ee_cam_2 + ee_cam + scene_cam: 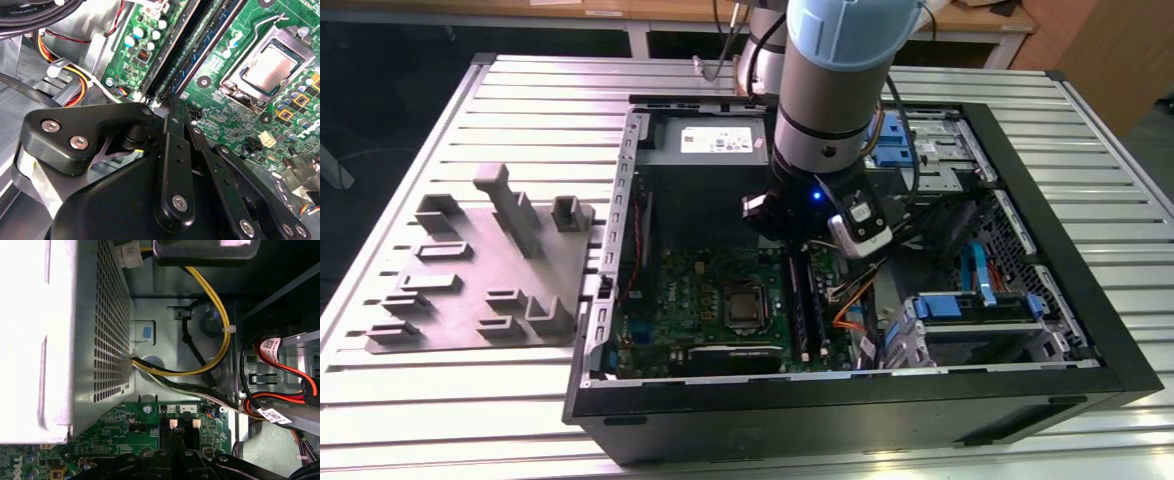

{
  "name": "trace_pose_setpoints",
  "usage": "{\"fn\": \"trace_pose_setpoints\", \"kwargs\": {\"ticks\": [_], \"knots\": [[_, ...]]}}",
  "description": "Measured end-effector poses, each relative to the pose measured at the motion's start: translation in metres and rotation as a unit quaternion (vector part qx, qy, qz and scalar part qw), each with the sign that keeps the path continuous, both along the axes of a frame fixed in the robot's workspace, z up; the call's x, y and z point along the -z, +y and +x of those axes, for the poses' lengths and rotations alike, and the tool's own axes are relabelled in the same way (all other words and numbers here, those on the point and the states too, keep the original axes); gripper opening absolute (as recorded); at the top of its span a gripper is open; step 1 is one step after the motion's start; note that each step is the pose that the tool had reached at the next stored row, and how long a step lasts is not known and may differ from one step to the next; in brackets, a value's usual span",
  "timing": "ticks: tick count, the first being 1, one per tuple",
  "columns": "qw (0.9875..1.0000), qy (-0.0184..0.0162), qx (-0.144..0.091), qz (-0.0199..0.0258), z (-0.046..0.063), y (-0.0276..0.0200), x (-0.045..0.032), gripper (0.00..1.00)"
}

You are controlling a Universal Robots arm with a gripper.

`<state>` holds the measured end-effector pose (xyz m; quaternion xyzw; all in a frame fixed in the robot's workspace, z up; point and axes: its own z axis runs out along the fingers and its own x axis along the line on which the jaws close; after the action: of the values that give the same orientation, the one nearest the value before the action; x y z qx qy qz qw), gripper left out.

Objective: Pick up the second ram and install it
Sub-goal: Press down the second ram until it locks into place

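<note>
The gripper [172, 100] is down inside the open computer case [1067, 290], fingers pinched together over the motherboard's [707, 295] slots, pressing the second ram [807, 300] near the board's drive-bay edge.

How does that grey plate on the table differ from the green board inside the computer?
The plate lies out on the slatted table; the motherboard sits inside the case. The plate is plain grey with moulded blocks; the motherboard is green, crowded with chips and slots. Both lie flat.
</note>
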<state>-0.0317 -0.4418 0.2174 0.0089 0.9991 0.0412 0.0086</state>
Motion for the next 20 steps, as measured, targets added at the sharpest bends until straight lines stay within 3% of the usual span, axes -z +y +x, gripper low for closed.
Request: {"fn": "trace_pose_setpoints", "kwargs": {"ticks": [6, 14, 20], "knots": [[1.0000, 0.0000, 0.000, 0.0000, 0.000, 0.0000, -0.0002, 0.10], [1.0000, 0.0000, 0.000, 0.0000, 0.000, 0.0000, -0.0126, 0.10], [1.0000, 0.0001, 0.000, -0.0001, 0.000, -0.0006, -0.0130, 0.10]]}}
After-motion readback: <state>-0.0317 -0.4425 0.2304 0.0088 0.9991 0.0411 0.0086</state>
